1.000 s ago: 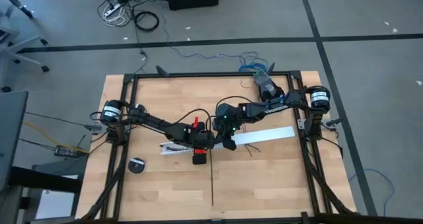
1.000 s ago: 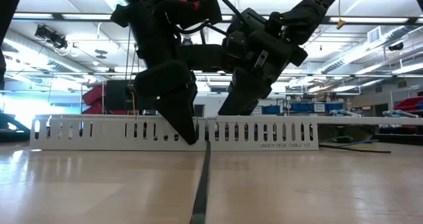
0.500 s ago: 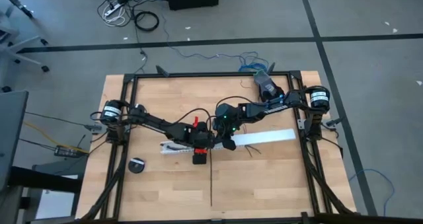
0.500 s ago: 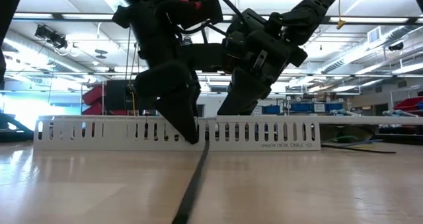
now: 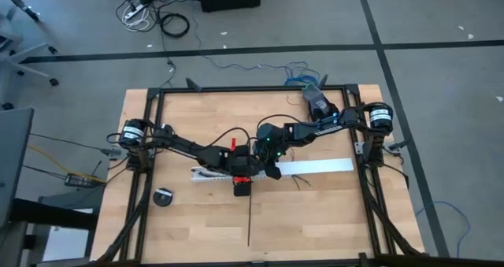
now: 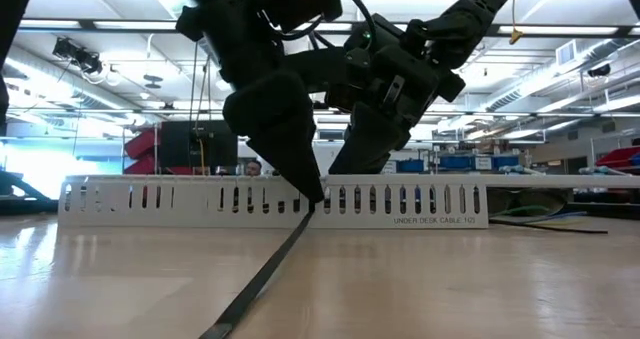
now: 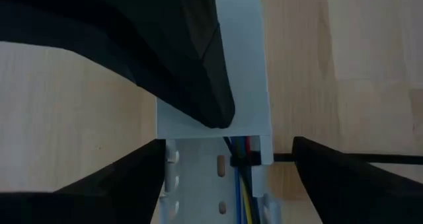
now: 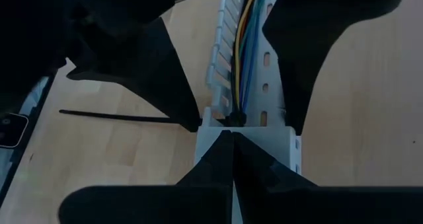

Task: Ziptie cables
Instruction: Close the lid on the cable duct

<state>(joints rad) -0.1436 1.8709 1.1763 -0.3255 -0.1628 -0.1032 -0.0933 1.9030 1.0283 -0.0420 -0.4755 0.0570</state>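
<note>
Cables (image 8: 246, 45), orange, yellow, blue, run inside the white channel (image 5: 315, 165); left end effector (image 7: 228, 161) spread apart, right end effector (image 8: 232, 133) pinched together.

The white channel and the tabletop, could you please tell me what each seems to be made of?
The channel looks like matte white plastic: thin, evenly slotted walls with printed lettering. The tabletop looks like light wood with a smooth finish: jointed planks and grain show, though it could be a laminate.
</note>
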